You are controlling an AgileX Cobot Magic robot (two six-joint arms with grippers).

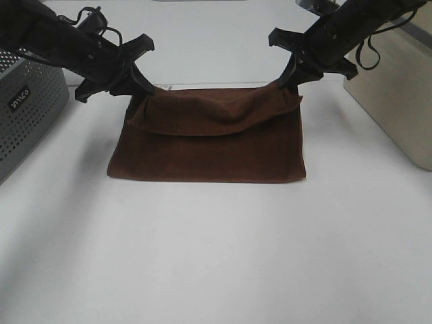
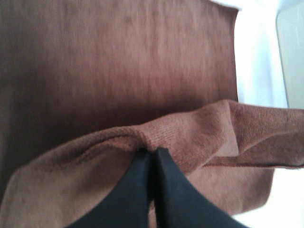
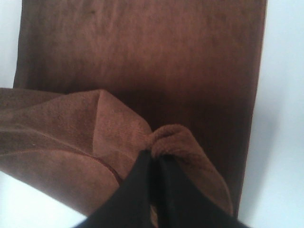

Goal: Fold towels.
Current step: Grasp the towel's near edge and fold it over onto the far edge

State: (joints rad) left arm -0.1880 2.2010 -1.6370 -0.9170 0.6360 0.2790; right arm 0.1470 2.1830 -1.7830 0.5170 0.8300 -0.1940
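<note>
The dark reddish-brown towel (image 1: 209, 145) lies on the white table (image 1: 216, 256), its far edge lifted and sagging between both grippers. My left gripper (image 1: 138, 90) is shut on the towel's far left corner. In the left wrist view its black fingers (image 2: 154, 156) pinch a fold of the towel (image 2: 118, 71). My right gripper (image 1: 287, 84) is shut on the far right corner. In the right wrist view its fingers (image 3: 154, 159) clamp a bunched fold of the towel (image 3: 142, 52). The white tag shows just right of my left gripper.
A grey perforated basket (image 1: 23, 101) stands at the left edge. A beige box (image 1: 398, 94) stands at the right. The table's far edge runs just behind the towel.
</note>
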